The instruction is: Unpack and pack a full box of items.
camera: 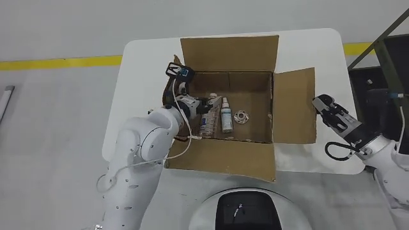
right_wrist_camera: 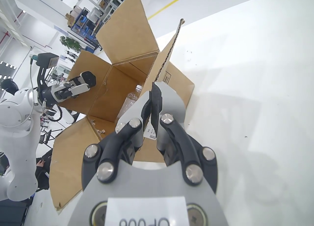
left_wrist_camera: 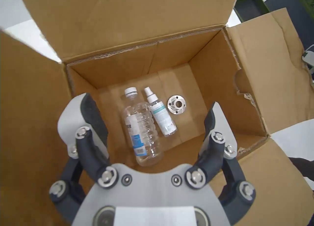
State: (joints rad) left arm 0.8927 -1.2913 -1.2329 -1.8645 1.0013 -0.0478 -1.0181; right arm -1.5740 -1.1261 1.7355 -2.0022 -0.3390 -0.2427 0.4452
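Your white rounded table (camera: 307,45) carried the brown cardboard box (camera: 230,52) near its middle, all four flaps folded outward. The box floor was only partly filled, so by my reading you were in the unpacking half, with three items left to lift out.

Your left gripper (left_wrist_camera: 149,101) hung above the box mouth with its jaws spread wide and nothing between them. Your right gripper (right_wrist_camera: 153,94) sat off the box's right side with its jaws closed together. Its tips were at the outer edge of the right flap, and I could not tell whether they pinched it.

On the box floor the clear ribbed plastic water bottle with a white cap (left_wrist_camera: 142,133) lay on its side, nearest the left wall. The slim white spray bottle (left_wrist_camera: 160,116) lay just beside it, roughly parallel and perhaps touching. The small round metal flange with a centre hole (left_wrist_camera: 176,105) lay flat, just beyond the spray bottle.

The water bottle looked like the item to take. To do it well, you needed to keep the wrist angle so the jaws crossed the bottle's width. One pad had to slip down between it and the spray bottle, and the grip belonged on the ribbed body, not the cap. A thin bottle would probably dent and slip, so a gentle close and a straight lift clear of the walls suited it.
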